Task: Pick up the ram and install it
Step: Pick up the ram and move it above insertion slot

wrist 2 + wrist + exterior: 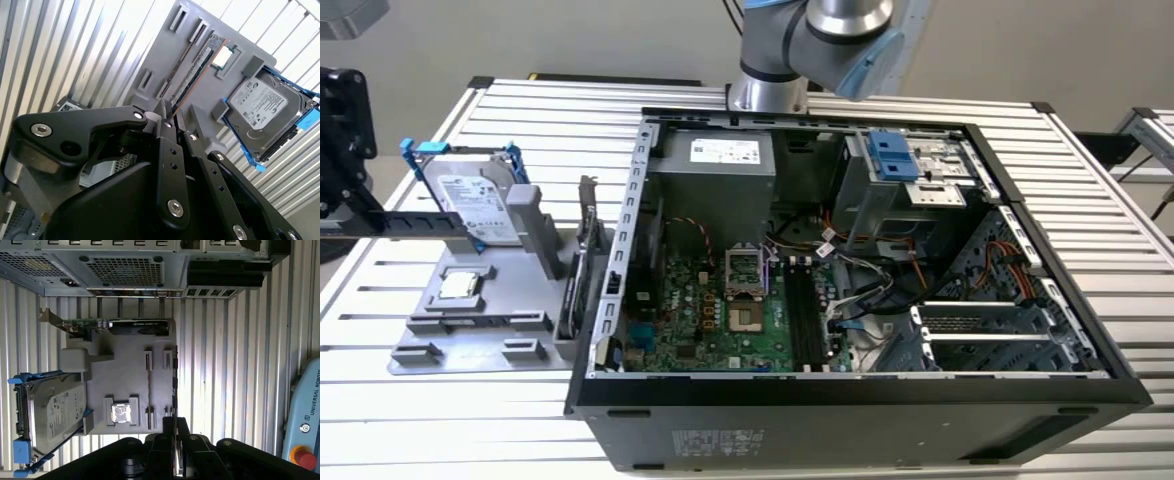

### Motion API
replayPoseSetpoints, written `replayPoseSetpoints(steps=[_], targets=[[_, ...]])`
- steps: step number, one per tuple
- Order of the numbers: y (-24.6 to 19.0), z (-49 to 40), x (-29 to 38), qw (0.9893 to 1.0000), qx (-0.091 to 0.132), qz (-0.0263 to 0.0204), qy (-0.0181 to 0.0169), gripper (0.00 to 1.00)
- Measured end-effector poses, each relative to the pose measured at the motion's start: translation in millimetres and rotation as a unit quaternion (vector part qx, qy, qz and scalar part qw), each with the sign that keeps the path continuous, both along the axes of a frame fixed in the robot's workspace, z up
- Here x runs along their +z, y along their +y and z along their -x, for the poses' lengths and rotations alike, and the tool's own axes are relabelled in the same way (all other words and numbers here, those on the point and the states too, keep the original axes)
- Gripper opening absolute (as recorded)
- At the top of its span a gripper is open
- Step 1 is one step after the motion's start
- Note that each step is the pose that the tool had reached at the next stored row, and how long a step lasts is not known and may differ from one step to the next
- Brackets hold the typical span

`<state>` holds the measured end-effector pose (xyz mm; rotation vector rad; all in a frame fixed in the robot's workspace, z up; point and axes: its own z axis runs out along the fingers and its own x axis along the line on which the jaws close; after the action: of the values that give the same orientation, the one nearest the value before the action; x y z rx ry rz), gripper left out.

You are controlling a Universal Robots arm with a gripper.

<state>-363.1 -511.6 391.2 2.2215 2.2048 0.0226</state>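
Note:
The ram [195,67] is a long thin dark stick held on edge in my gripper above the grey holder [165,50] with a small square chip [223,56]. In the first wrist view the ram [149,390] runs along the holder [125,380] from the fingertips. My gripper [176,112] hangs off the holder's end, in line with the stick and closed on it. Its two black fingers [170,427] stand close together with the ram between them. In the exterior view the gripper [460,228] reaches in from the left over the holder [480,320].
A silver hard drive with blue rails [467,195] leans at the holder's far side. An upright card with a metal bracket [587,260] stands between the holder and the open computer case [854,390]. The motherboard's long memory slots [803,310] lie inside the case. The arm's base [774,60] stands behind it.

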Motion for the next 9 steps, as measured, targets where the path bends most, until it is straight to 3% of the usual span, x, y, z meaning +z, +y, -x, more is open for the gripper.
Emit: replayPoseSetpoints(steps=[9], targets=[[0.0,-7.0,0.0,1.0000,0.000,0.0000,0.0000,0.00]])
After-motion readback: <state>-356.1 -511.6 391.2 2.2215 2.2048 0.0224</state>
